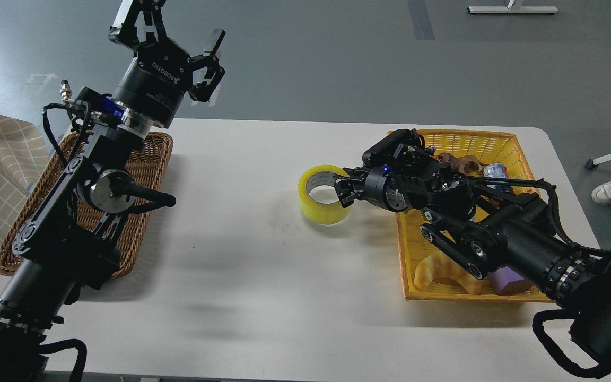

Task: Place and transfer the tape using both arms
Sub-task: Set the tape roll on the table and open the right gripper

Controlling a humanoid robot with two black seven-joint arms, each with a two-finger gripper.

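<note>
The yellow tape roll rests on the white table near its middle, just left of the yellow basket. My right gripper reaches in from the right and is shut on the roll's right wall, one finger inside the core and one outside. My left gripper is raised high above the table's far left edge, over the wicker basket, open and empty, far from the tape.
The yellow basket at the right holds a croissant, a purple block and small items at its back, partly hidden by my right arm. The brown wicker basket lies at the left under my left arm.
</note>
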